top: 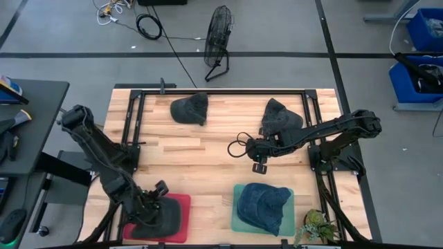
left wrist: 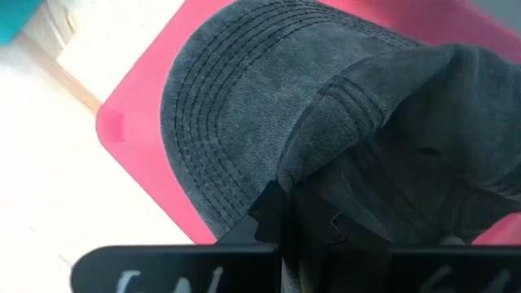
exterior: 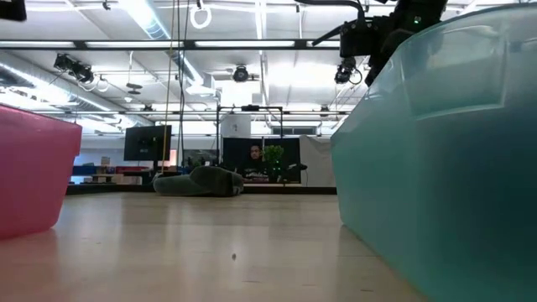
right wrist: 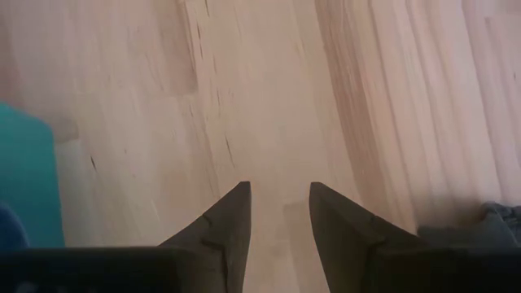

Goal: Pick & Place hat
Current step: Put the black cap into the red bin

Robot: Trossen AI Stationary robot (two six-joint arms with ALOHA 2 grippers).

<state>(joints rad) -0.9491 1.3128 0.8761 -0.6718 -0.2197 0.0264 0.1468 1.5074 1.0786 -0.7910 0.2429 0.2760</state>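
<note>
A dark grey cap (top: 154, 216) lies on the red tray (top: 181, 207) at the table's near left. My left gripper (top: 158, 202) is over it and shut on its cloth (left wrist: 383, 163). A blue cap (top: 261, 206) sits on the teal tray (top: 239, 220) at the near right. Two more dark caps lie toward the far edge, one left of centre (top: 190, 109) and one to the right (top: 280, 116). My right gripper (top: 259, 164) hangs open above bare wood (right wrist: 277, 122) in the middle of the table, between the far right cap and the teal tray. My left gripper pinches a crumpled fold of the grey cap's crown (left wrist: 313, 207), just behind where the brim (left wrist: 220, 122) joins it, between its two fingers. It comes from above, slanting down. The brim spreads over the red tray (left wrist: 134, 122); whether the cap is lifted I cannot tell.
Black frame rails (top: 221, 91) run along the table's far edge and both sides. A small plant (top: 317, 225) stands at the near right corner. In the low view the red tray's wall (exterior: 29, 176) and the teal tray's wall (exterior: 445, 159) flank open wood.
</note>
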